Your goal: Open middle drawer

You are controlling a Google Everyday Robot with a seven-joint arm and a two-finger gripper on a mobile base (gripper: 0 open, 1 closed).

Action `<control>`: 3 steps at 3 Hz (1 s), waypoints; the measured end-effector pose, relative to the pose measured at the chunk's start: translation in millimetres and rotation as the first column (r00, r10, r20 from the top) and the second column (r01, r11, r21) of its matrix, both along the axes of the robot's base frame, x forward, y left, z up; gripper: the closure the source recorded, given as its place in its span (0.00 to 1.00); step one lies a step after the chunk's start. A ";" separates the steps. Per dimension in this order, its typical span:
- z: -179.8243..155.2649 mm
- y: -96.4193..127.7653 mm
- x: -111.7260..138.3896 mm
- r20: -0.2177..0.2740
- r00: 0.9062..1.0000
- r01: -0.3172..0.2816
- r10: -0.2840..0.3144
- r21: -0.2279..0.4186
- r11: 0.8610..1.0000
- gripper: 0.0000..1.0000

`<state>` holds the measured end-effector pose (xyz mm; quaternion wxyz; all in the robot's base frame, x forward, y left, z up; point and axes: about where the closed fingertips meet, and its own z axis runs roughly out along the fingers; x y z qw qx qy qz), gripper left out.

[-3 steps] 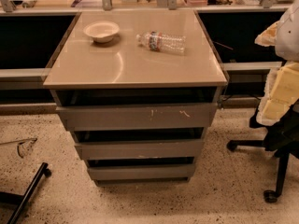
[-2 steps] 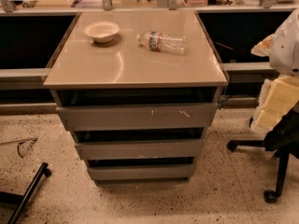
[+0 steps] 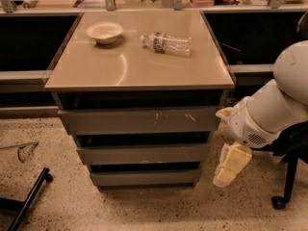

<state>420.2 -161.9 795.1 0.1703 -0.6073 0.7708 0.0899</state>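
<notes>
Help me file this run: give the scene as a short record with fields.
middle drawer: not pulled out, nothing touching it
gripper: low, to the right of the cabinet, apart from it
on top: white bowl at back left; plastic bottle lying on its side to the bowl's right
top drawer: front bears pale scratch marks

Matt middle drawer (image 3: pixel 143 154) (cream plastic tool (image 3: pixel 224 176) beside)

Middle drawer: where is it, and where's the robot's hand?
In the camera view, the middle drawer sits between the scratched top drawer and the bottom drawer. The hand hangs just to its right, low beside the cabinet.
</notes>
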 end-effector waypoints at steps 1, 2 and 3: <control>0.0 0.0 0.0 0.000 1.000 0.000 0.000 0.000 1.000 0.00; -40.4 5.2 12.4 -0.001 1.000 -0.011 0.011 0.071 0.997 0.00; -127.4 17.9 29.1 0.002 1.000 -0.026 0.026 0.199 0.980 0.00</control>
